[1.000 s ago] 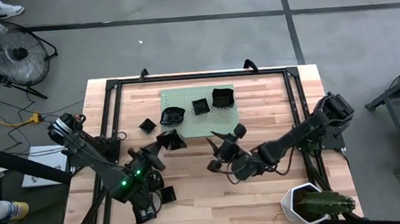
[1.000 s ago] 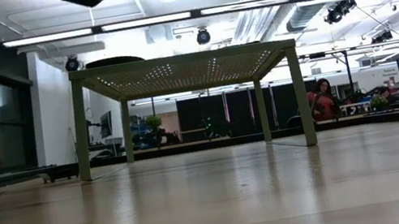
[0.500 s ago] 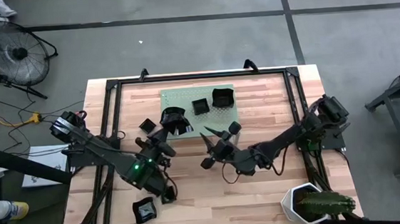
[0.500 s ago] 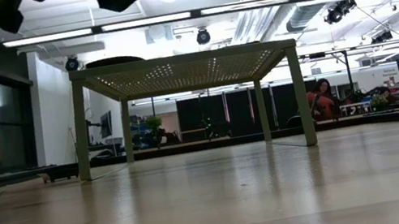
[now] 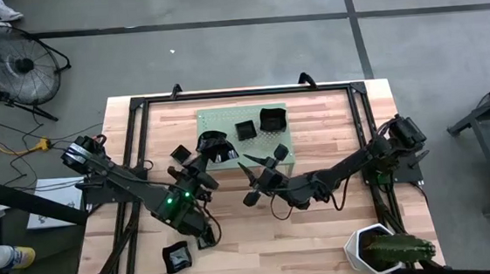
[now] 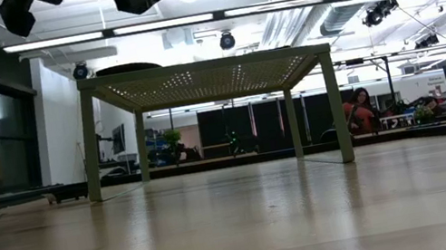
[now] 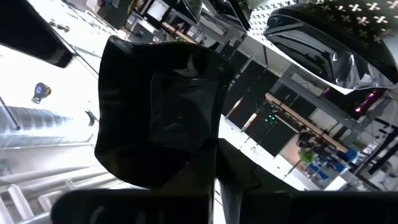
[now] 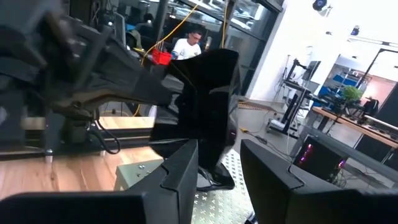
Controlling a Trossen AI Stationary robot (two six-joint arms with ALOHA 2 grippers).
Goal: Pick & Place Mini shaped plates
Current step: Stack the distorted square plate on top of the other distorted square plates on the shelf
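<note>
While the left end effector (image 5: 202, 167) pinches a glossy wavy-edged plate (image 7: 158, 112), the right end effector (image 5: 261, 172) is part open and empty.

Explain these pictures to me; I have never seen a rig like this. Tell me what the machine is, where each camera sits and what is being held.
This is a robot with two dark arms working at a wooden table. One camera looks straight down, one sits at table-top height, and one rides on each wrist. On the table is a green perforated stand carrying small black dishes. A loose dish lies on the wood, and a white plant pot sits at a corner. The left tool is shut on a held dish beside the stand. The right tool is part open, with nothing between its fingers.
</note>
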